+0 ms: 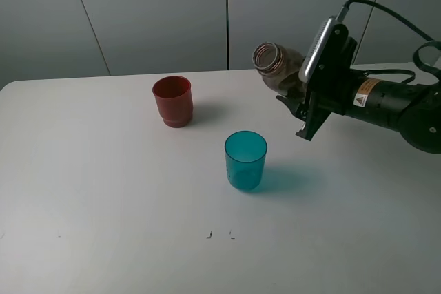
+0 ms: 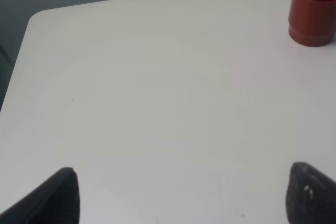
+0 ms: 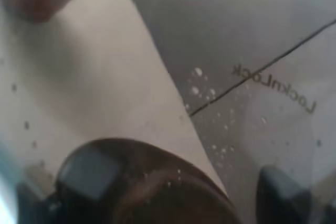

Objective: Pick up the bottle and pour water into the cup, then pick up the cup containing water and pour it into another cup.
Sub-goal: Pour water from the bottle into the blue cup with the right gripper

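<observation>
Soft, even light washes the white table [image 1: 96, 191], a gentle shadow falls right of the cup [image 1: 245, 160], the right wrist view badly blurred.

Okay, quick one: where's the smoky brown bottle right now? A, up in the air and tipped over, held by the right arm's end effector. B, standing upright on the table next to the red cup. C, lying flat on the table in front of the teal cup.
A: the bottle is in the air, tipped well over with its open mouth showing, gripped by the right end effector.
</observation>
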`<action>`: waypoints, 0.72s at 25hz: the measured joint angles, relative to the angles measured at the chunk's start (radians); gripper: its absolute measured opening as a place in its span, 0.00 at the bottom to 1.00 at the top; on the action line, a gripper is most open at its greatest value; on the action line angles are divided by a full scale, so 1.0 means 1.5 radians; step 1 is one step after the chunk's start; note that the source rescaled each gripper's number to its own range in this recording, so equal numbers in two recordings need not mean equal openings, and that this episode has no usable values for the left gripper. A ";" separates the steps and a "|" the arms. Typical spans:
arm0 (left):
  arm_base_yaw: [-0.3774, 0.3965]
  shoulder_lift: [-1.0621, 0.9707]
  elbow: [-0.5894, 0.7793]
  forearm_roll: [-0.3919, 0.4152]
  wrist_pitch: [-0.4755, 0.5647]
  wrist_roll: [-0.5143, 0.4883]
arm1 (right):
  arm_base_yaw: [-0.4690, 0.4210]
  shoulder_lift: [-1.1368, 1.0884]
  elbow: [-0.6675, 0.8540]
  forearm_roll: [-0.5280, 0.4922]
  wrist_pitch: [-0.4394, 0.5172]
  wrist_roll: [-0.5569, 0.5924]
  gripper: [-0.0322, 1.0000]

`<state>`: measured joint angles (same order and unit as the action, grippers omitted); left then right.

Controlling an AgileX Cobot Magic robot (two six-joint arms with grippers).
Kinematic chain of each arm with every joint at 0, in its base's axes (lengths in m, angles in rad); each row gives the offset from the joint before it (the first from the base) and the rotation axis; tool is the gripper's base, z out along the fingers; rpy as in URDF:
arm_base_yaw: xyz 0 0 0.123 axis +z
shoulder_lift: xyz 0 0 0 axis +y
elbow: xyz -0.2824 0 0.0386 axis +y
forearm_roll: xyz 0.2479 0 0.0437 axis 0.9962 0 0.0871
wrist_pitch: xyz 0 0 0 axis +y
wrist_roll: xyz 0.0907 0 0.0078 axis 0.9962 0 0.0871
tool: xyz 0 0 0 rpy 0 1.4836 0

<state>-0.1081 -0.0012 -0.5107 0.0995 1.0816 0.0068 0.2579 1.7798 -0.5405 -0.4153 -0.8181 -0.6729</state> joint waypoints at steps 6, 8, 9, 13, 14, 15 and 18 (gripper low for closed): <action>0.000 0.000 0.000 0.000 0.000 -0.005 | 0.000 0.010 0.000 0.005 0.000 -0.096 0.06; 0.000 0.000 0.000 0.000 0.000 -0.005 | 0.000 0.010 0.000 0.007 0.000 -0.129 0.06; 0.000 0.000 0.000 0.000 0.000 -0.005 | 0.000 0.010 0.000 0.009 0.000 -0.147 0.06; 0.000 0.000 0.000 0.000 0.000 -0.005 | 0.000 0.010 0.000 0.012 0.000 -0.191 0.06; 0.000 0.000 0.000 0.000 0.000 -0.005 | 0.000 0.010 0.000 0.012 0.000 -0.199 0.06; 0.000 0.000 0.000 0.000 0.000 -0.005 | 0.000 0.010 0.000 0.013 0.000 -0.206 0.06; 0.000 0.000 0.000 0.000 0.000 -0.005 | 0.000 0.010 0.000 0.013 0.000 -0.233 0.06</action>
<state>-0.1081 -0.0012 -0.5107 0.0995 1.0816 0.0000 0.2579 1.7951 -0.5405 -0.3961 -0.8181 -1.0231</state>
